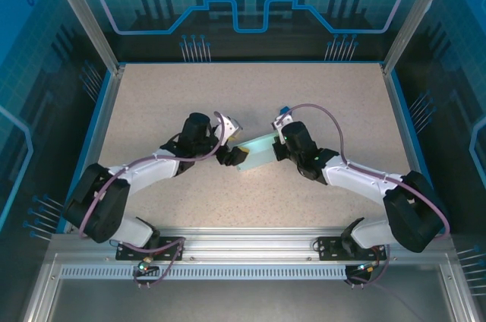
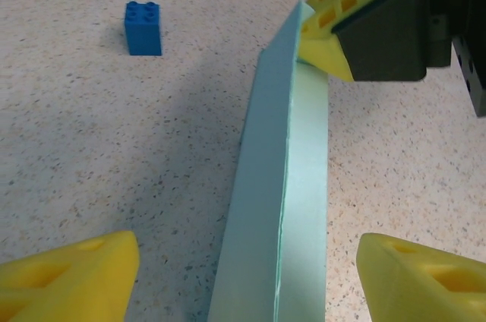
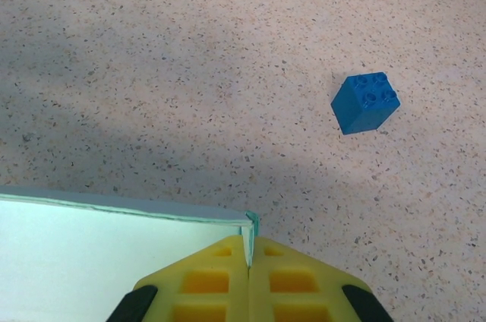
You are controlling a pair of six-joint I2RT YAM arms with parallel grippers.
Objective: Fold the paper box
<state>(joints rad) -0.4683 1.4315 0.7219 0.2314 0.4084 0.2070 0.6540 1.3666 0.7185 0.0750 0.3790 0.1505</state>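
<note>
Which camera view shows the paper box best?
The left wrist view: the paper box runs lengthwise through the picture, close, its folded edge plain. The top external view shows it small. The right wrist view shows one corner, pinched in the shut right tool.

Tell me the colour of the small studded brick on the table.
The brick is blue; the right wrist view shows it best.
</note>
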